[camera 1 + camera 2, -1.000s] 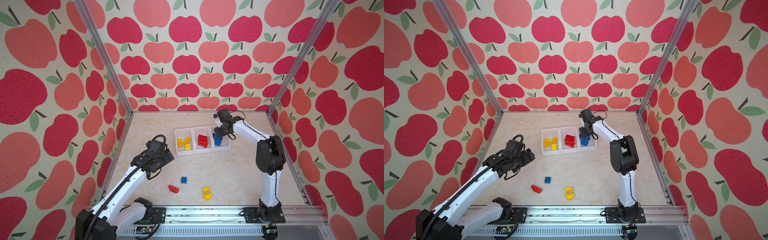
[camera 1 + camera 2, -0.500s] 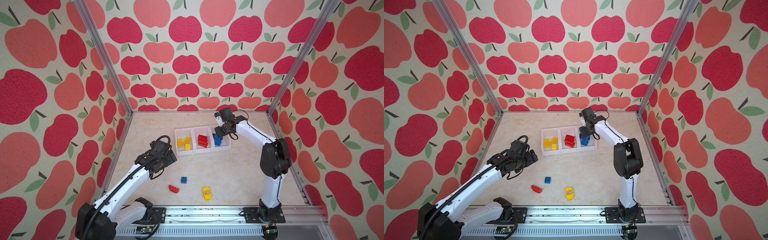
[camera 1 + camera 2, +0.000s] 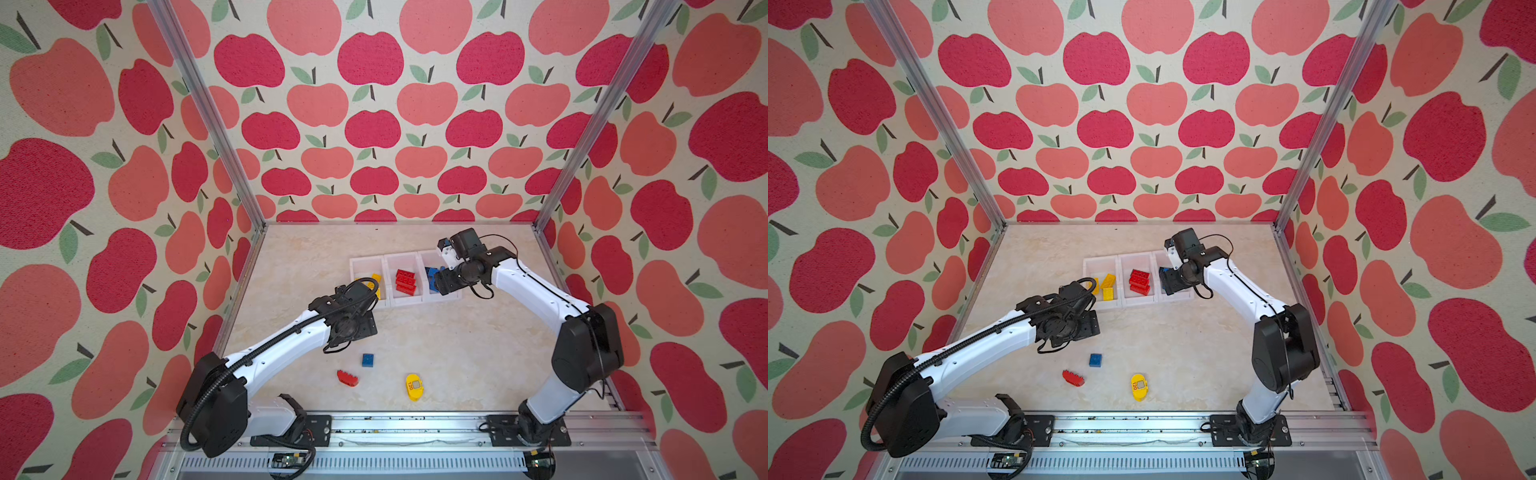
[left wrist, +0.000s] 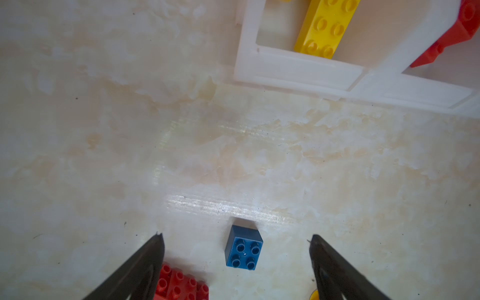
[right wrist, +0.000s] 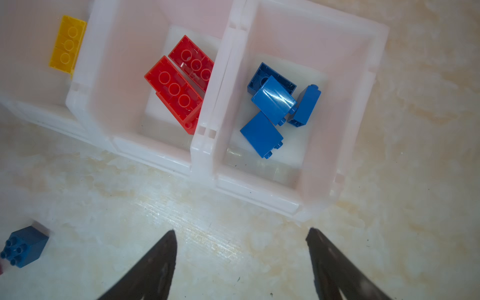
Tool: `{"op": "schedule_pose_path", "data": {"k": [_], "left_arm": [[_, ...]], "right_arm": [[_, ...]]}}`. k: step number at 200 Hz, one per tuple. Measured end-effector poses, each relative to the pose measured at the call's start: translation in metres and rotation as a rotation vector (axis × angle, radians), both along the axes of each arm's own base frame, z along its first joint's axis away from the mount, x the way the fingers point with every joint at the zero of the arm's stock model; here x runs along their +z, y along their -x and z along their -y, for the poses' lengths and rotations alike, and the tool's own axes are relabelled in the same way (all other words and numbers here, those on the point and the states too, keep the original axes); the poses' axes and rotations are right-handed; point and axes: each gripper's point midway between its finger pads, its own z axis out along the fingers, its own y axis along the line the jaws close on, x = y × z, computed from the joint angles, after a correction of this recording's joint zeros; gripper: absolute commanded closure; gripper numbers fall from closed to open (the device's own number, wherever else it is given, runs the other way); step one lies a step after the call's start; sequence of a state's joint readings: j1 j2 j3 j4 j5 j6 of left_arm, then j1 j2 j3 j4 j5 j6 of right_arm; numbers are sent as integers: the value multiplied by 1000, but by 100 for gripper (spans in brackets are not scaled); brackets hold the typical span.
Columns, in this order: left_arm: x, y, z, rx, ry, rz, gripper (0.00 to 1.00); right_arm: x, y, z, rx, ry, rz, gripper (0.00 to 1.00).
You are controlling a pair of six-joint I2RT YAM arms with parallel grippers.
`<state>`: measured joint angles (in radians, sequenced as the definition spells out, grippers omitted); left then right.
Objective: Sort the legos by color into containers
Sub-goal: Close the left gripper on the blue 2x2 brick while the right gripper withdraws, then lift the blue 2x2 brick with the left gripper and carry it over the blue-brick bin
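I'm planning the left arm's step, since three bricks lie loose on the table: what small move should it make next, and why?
Probably lower the left gripper straight toward the blue brick. In the left wrist view it sits framed between the open jaws, studs up, clear of the red brick beside it, and it is not yet gripped.

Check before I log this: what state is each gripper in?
Left gripper: open, holding nothing.
Right gripper: open, holding nothing.
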<state>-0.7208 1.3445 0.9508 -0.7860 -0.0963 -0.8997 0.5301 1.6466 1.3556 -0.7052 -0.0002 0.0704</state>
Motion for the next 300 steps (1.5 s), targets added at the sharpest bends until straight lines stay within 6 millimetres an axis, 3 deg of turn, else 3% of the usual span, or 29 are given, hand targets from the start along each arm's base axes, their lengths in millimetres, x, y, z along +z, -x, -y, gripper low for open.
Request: {"op": "schedule_pose_path", "data": {"k": [45, 105, 171, 249, 300], "left_arm": [[-21, 13, 18, -69, -38, -79, 21], [-30, 25, 29, -124, -9, -147, 32], [-49, 46, 36, -170, -9, -231, 41], [-72, 50, 32, -166, -46, -274, 51], [-78, 52, 33, -168, -40, -293, 64]], "right_arm": [[7, 31, 13, -24, -36, -17, 14], [9, 56, 28, -55, -51, -31, 14], [7, 63, 40, -81, -51, -40, 14], [5, 65, 39, -76, -58, -48, 14], [7, 66, 41, -81, -65, -42, 14]]}}
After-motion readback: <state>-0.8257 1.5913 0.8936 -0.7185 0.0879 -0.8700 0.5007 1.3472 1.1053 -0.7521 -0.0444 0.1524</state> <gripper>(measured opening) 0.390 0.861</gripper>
